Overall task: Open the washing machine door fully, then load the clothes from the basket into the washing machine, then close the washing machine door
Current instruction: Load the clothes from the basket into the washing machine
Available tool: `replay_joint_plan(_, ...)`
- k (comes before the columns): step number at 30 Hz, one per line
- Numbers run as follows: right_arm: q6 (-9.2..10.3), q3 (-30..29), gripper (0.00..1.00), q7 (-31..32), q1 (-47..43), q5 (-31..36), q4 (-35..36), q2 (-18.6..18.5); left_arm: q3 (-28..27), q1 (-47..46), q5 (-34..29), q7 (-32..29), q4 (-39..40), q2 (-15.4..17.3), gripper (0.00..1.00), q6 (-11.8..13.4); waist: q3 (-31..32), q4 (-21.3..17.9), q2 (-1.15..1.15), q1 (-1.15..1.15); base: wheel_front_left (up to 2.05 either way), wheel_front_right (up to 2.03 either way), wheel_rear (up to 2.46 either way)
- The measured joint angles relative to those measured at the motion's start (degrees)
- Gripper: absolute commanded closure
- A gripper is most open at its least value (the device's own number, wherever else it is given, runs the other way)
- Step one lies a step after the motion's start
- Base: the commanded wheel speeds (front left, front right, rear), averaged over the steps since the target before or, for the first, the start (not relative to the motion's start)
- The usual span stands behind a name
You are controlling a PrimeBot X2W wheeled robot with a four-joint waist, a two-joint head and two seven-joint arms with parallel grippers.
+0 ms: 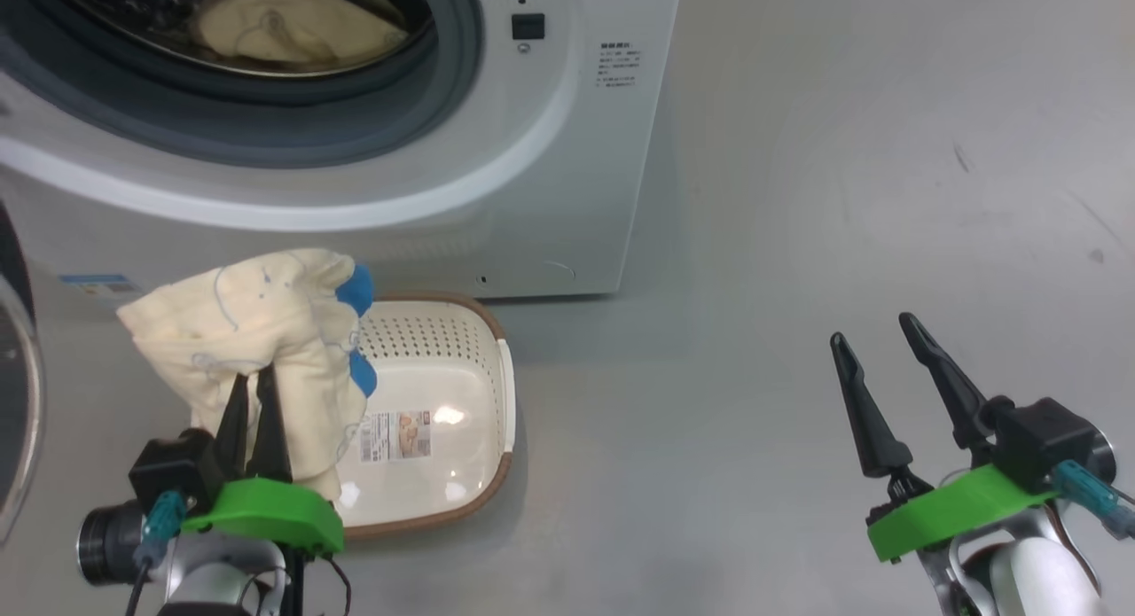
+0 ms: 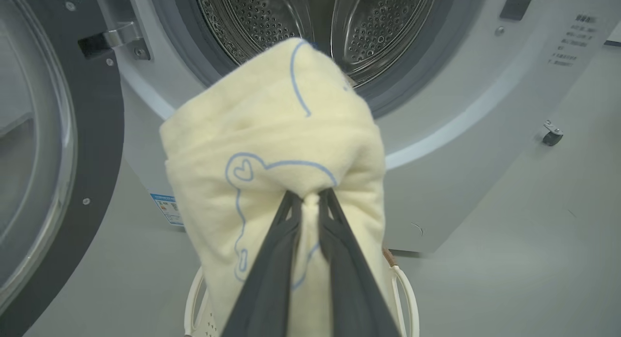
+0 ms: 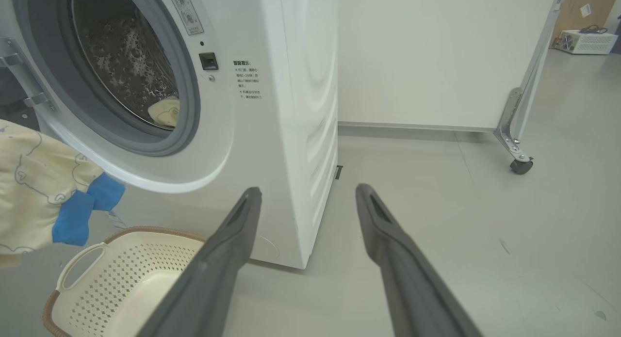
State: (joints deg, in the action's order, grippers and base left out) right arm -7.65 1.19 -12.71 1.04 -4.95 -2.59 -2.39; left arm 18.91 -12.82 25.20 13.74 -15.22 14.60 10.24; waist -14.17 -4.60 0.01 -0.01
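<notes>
I read the soft cream-yellow cloth garment (image 1: 257,323) as fleecy and matt. The cream perforated plastic basket (image 1: 443,332) is smooth, with glossy highlights on its base. The white washing machine (image 1: 567,155) has a smooth, satin casing; its grey gasket (image 1: 266,128) looks like matt rubber, its perforated steel drum (image 2: 383,26) bright and polished. The grey floor (image 1: 798,244) is smooth and dull.

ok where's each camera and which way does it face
Head view: on the head, facing forward and down at the washing machine and basket; left gripper shut on the clothes, right gripper open.
Left wrist view: on the left wrist, facing the drum past the held clothes; its fingers show.
Right wrist view: on the right wrist, facing the machine's front corner and floor; its spread fingers show.
Shared: head and right wrist views both show the basket.
</notes>
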Motion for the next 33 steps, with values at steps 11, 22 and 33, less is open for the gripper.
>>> replay_joint_plan(11, 0.00, -0.2, 0.00, 2.7, -3.8, 0.4, 3.4, 0.0, 1.3, 6.0, 0.0, -2.8, 7.2, 0.7, 1.00, 2.0, 6.6, 2.3, 0.00, 0.00, 0.00, 0.00, 0.00)
replay_joint_plan(22, 0.00, -0.5, 0.00, 3.7, -6.8, 0.4, 4.3, 0.0, 1.7, 9.5, 0.0, -4.8, 10.1, 1.7, 1.00, 3.3, 10.1, 2.9, 0.00, 0.00, 0.00, 0.00, 0.00)
replay_joint_plan(33, 0.00, -0.4, 0.00, 3.7, -7.3, 0.3, 4.6, 0.1, 1.9, 9.8, 0.0, -5.8, 11.5, 2.3, 1.00, 3.5, 10.5, 3.1, 0.00, 0.01, 0.00, 0.00, 0.00)
